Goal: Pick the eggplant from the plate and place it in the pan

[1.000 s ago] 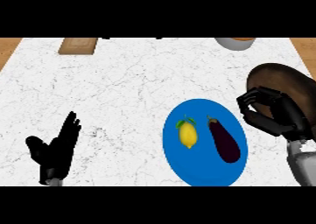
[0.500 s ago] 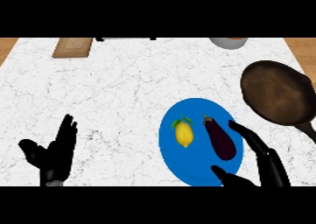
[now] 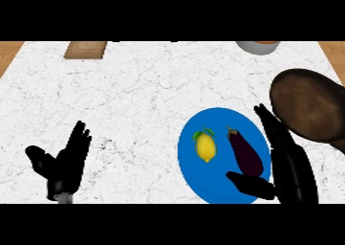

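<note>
The right hand is open with straight fingers, just right of the eggplant. The eggplant lies on the blue plate beside a lemon. The pan sits farther right. The left hand rests open, near left.

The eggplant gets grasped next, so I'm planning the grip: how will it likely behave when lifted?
The eggplant looks long and rounded, so it may roll on the blue plate if nudged. Its smooth dark skin could be slippery. It lies straight, so it probably stays stiff when lifted.
</note>
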You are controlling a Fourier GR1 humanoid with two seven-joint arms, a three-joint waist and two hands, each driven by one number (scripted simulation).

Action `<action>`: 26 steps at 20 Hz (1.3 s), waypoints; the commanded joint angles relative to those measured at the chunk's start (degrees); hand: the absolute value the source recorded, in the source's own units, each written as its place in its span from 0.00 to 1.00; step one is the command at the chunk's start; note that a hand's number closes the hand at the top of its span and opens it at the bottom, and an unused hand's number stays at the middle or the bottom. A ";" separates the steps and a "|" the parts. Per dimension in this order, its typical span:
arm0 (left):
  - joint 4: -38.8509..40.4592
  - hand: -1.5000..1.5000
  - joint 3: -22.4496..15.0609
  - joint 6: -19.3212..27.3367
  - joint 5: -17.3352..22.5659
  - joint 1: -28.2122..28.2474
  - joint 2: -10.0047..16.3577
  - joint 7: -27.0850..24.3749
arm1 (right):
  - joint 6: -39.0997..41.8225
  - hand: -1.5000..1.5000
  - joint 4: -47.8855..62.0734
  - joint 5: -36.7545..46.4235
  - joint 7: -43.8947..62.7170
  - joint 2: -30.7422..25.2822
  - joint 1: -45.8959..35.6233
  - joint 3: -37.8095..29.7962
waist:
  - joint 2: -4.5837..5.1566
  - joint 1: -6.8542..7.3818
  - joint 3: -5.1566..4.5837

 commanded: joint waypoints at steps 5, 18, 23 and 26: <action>0.89 0.50 -0.77 -0.16 -0.63 -1.02 -0.24 1.15 | 25.72 0.00 9.58 -1.34 17.07 -1.88 -14.54 -0.29 | 0.50 1.65 -0.21; 1.13 0.50 -0.45 1.82 -1.82 -1.23 -2.42 1.14 | 47.24 0.00 27.51 -6.15 22.57 1.67 -30.86 -4.33 | 0.16 0.17 -0.04; 2.77 0.50 0.03 0.38 -1.68 -0.21 -2.47 -1.36 | 52.60 0.00 28.65 -9.94 23.77 3.58 -26.68 -4.68 | 0.07 -0.31 -0.05; -4.98 0.50 -1.18 0.85 -1.56 3.29 -1.21 4.27 | 53.24 0.00 27.53 -10.18 21.80 2.20 -24.27 -6.05 | -0.01 0.01 0.01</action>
